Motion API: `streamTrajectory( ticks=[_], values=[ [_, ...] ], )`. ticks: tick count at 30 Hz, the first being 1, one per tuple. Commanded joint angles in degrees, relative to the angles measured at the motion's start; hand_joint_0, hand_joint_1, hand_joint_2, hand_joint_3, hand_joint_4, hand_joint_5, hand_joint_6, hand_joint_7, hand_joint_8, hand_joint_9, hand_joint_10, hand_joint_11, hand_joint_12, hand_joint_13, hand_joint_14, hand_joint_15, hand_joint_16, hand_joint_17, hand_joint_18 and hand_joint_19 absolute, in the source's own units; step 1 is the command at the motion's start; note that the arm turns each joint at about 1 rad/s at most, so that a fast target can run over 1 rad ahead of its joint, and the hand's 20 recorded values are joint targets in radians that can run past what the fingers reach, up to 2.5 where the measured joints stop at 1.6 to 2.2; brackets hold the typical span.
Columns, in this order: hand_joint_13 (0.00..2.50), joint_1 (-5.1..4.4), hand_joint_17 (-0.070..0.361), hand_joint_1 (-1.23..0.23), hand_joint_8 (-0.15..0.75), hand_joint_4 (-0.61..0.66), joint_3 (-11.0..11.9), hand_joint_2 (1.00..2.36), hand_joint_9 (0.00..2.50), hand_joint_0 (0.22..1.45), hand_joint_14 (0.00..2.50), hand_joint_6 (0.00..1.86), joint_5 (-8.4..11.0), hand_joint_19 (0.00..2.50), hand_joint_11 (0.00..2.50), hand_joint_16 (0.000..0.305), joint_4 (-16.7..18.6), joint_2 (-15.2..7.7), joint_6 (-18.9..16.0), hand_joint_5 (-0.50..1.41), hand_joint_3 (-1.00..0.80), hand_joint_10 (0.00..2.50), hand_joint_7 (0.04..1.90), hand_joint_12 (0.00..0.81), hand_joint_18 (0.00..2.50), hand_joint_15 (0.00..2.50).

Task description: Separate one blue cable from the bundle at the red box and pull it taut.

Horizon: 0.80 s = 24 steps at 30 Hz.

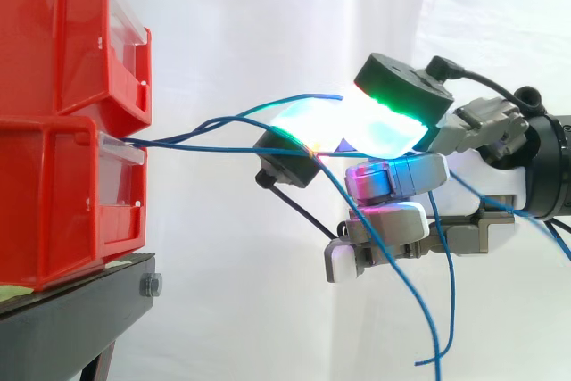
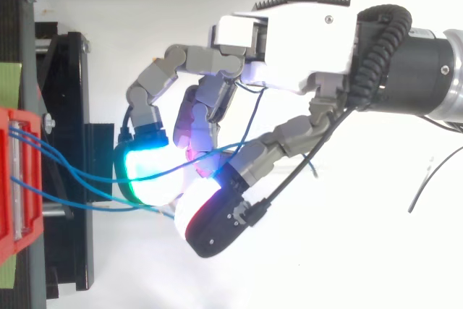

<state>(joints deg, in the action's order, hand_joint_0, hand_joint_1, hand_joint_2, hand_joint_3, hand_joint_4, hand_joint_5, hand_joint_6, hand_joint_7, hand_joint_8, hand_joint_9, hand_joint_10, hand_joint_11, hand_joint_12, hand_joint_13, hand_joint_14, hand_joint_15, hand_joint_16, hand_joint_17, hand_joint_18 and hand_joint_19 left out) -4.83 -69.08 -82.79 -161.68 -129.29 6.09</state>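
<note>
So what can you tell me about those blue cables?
The blue cables are thin, smooth and bendy, like plastic-coated wire. Several come out of the front of the red bins, between the upper and lower one, and run slackly across open air to the hand. Its glowing fingertips close round them. Past the hand, loose ends droop downward.

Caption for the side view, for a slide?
Hand pinches blue cables running from stacked red bins; other cables hang loose.
</note>
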Motion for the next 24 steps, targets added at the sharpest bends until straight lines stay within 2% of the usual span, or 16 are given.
streamTrajectory(
  ticks=[1, 7, 10, 13, 24],
  values=[
    [1.2, 0.0, 0.014, -1.02, 0.188, -0.02, 0.0, 1.0, 1.24, 0.55, 0.02, 0.92, 0.0, 0.8, 1.42, 0.006, -0.1, 0.0, 0.0, -0.14, -0.5, 0.65, 0.96, 0.214, 0.6, 1.18],
    [1.19, 0.0, 0.014, -0.92, 0.196, 0.0, 0.0, 1.0, 1.23, 0.51, 0.02, 0.92, 0.0, 0.81, 1.36, 0.006, -0.4, 0.0, 0.0, -0.14, -0.5, 0.69, 0.9, 0.219, 0.57, 1.17],
    [1.19, 0.0, 0.014, -0.82, 0.181, 0.01, 0.0, 1.0, 1.24, 0.51, 0.02, 0.91, 0.0, 0.82, 1.37, 0.006, -0.5, 0.0, 0.0, -0.14, -0.5, 0.67, 0.86, 0.209, 0.57, 1.17],
    [1.2, 0.0, 0.011, -0.61, 0.158, 0.01, 0.0, 1.0, 1.27, 0.53, 0.02, 0.89, 0.0, 0.82, 1.4, 0.005, -0.5, 0.0, 0.0, -0.13, -0.5, 0.62, 0.9, 0.206, 0.56, 1.15],
    [1.23, 0.0, 0.008, -0.52, 0.133, 0.0, 0.2, 1.0, 1.33, 0.54, 0.02, 0.88, 0.0, 0.81, 1.45, 0.004, -0.4, 0.0, -0.1, -0.12, -0.5, 0.57, 0.93, 0.2, 0.58, 1.12]
  ],
)
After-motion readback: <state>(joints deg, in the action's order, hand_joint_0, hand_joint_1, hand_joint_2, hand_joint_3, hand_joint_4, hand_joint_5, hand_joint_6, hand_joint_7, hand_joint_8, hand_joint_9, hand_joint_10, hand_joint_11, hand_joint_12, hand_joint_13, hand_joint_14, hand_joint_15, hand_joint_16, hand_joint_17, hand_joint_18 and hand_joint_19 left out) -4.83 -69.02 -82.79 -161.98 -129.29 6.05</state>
